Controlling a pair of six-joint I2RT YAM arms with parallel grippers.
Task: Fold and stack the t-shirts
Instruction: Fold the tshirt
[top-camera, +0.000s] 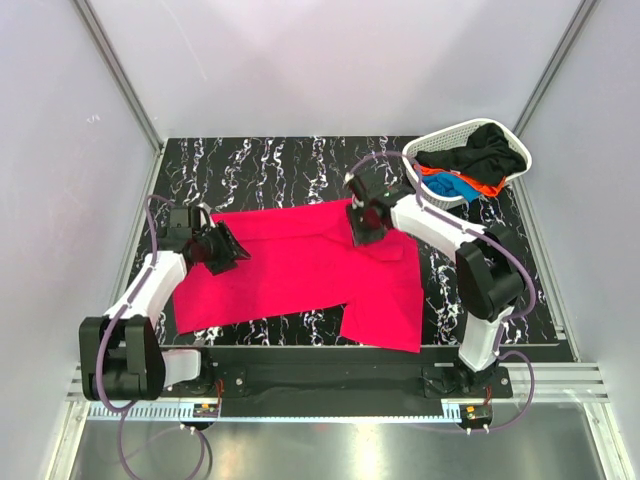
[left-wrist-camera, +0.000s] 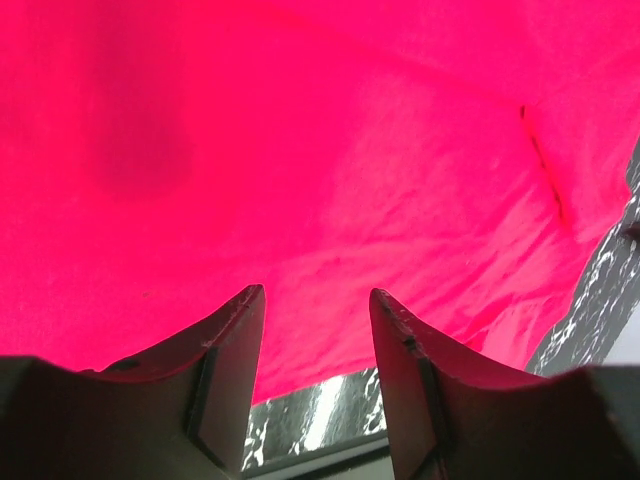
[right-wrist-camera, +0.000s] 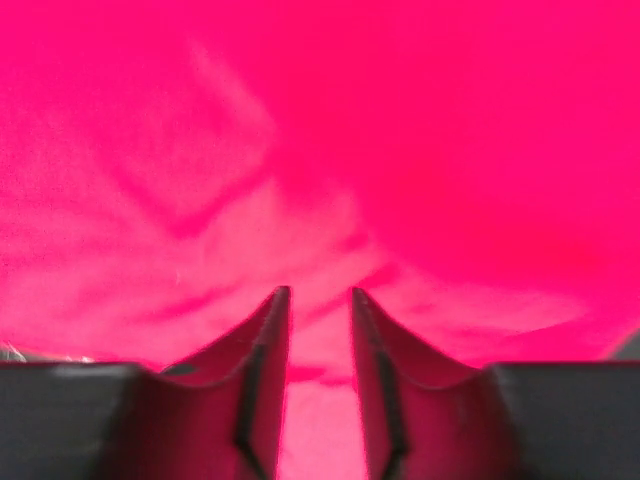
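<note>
The red shirt (top-camera: 300, 275) lies spread on the table (top-camera: 270, 165); it looks soft and light, I think best pinched at an edge or corner. The left gripper (left-wrist-camera: 315, 300) is open over its left edge; the right gripper (right-wrist-camera: 320, 292), on its far right part, I cannot tell.

Hidden and unreadable items

Right wrist view blurred: cannot tell whether the right gripper (right-wrist-camera: 320, 292) pinches the red shirt (right-wrist-camera: 420, 150), which runs off every edge. Black shirt (top-camera: 482, 153), orange shirt (top-camera: 436, 181) and blue shirt (top-camera: 451, 187) lie bunched in the basket (top-camera: 452, 131) at the table's (top-camera: 250, 170) far right corner, shapes unreadable.
</note>
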